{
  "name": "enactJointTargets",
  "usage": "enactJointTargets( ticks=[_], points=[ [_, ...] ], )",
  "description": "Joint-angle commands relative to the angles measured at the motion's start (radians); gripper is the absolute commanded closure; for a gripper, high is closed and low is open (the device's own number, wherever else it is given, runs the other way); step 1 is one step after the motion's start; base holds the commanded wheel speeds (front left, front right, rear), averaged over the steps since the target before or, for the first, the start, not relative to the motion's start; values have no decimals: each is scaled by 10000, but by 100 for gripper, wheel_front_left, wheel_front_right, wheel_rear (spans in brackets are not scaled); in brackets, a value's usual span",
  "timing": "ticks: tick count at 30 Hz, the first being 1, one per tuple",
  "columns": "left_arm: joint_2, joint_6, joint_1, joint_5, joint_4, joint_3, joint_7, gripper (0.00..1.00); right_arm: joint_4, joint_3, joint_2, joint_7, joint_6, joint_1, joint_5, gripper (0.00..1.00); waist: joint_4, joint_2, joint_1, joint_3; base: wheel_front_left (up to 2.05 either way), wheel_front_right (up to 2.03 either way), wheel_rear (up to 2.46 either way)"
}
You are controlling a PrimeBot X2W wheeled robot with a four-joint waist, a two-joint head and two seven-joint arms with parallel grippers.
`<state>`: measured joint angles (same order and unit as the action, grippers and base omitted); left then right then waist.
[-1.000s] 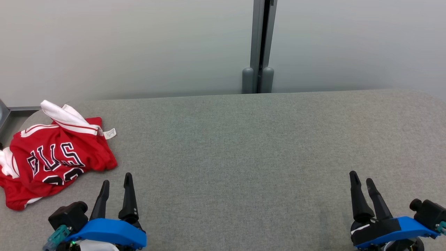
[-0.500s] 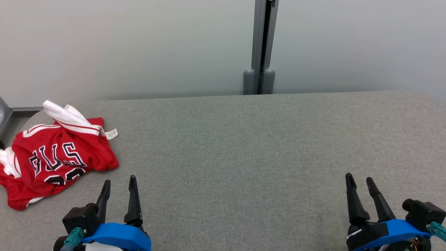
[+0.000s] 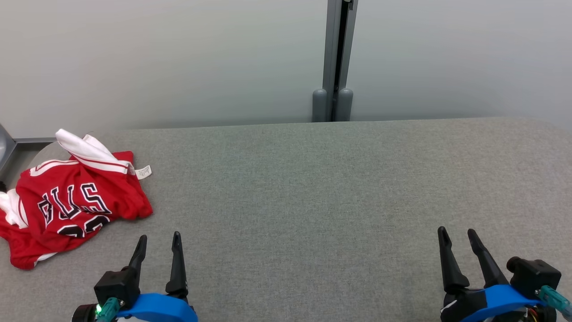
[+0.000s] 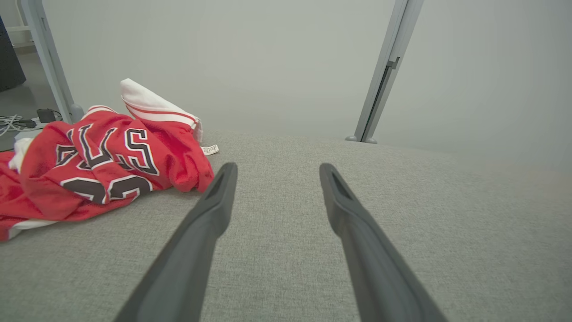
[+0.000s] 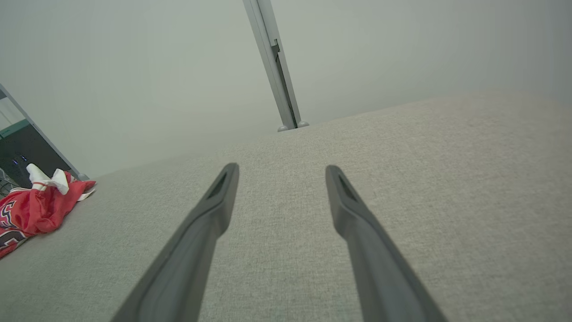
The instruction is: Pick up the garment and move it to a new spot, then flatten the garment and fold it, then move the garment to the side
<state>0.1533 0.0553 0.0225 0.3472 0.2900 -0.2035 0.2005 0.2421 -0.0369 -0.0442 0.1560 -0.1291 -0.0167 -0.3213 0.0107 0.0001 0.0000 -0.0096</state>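
The garment [image 3: 76,203] is a red jersey with black-and-white lettering and white trim, lying crumpled at the far left of the grey fabric table [image 3: 313,188]. In the left wrist view the garment [image 4: 103,165] lies ahead and to the left; in the right wrist view the garment [image 5: 33,208] is a small heap at the left edge. My left gripper [image 3: 159,240] stands open at the lower left, just right of the garment and clear of it. At the lower right my right gripper [image 3: 456,235] is open, nothing between its fingers.
A pale partition wall runs behind the table, with a grey vertical post [image 3: 333,62] at its middle. The table's left end curves off beside the garment, near a metal frame [image 3: 9,147]. Bare grey fabric stretches between the two grippers.
Both grippers have drawn back toward the bottom edge and slightly inward. The head view has shifted a little. The garment lies as before.
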Motion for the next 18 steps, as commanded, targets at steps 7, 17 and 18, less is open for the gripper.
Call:
enactJointTargets(
  ticks=[7,17,18],
  points=[
    [12,47,39,-523,120,-14,220,0,-53,7,-85,129,-21,88,734,0,5,-1,0,-23,0,0,0],
    [-107,51,-26,-877,376,39,419,0,-91,75,-89,268,-23,179,1467,0,9,-1,0,-71,0,0,0],
    [-113,49,-39,-934,389,35,428,0,-91,74,-90,279,-23,191,1526,0,10,-1,0,-77,0,0,0]
  ],
)
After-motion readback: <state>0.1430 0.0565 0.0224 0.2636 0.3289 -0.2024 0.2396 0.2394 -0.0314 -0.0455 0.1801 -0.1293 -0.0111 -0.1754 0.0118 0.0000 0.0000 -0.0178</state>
